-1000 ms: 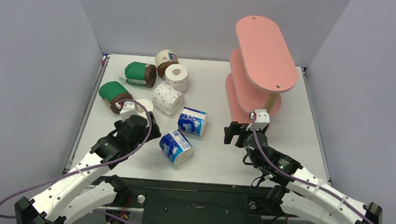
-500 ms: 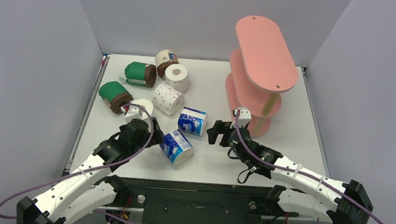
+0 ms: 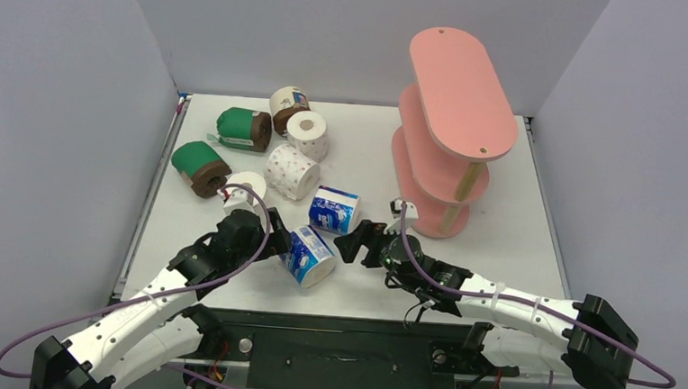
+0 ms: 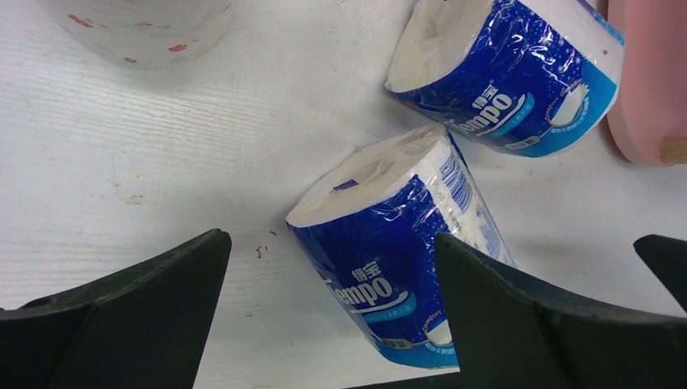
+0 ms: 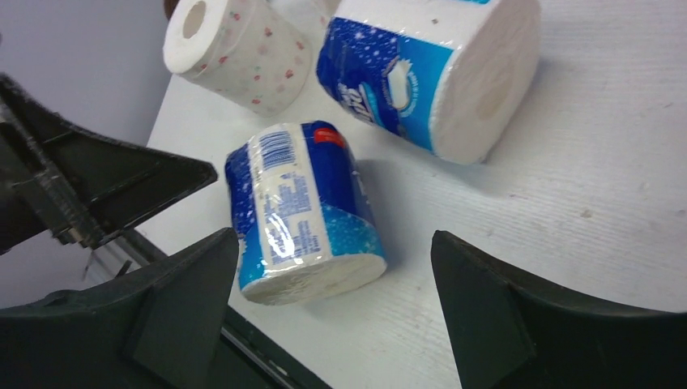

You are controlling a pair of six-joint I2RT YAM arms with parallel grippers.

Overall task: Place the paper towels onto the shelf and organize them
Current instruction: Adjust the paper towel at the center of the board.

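near blue roll [image 3: 307,256]: on its side on table [image 3: 500,231], between both grippers, well left of shelf [image 3: 462,92]
axis: diagonal, far-left to near-right
left gripper [image 4: 330,239]: jaws wide, nothing held
right gripper [image 5: 334,237]: jaws wide, nothing held

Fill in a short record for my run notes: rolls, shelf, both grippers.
rolls: eight, all on the table, left of the shelf
shelf: top board bare; lower tiers partly hidden
near blue roll: lying on its side between the two grippers
left gripper: open, at the near blue roll, not gripping
right gripper: open, facing the same roll, holding nothing
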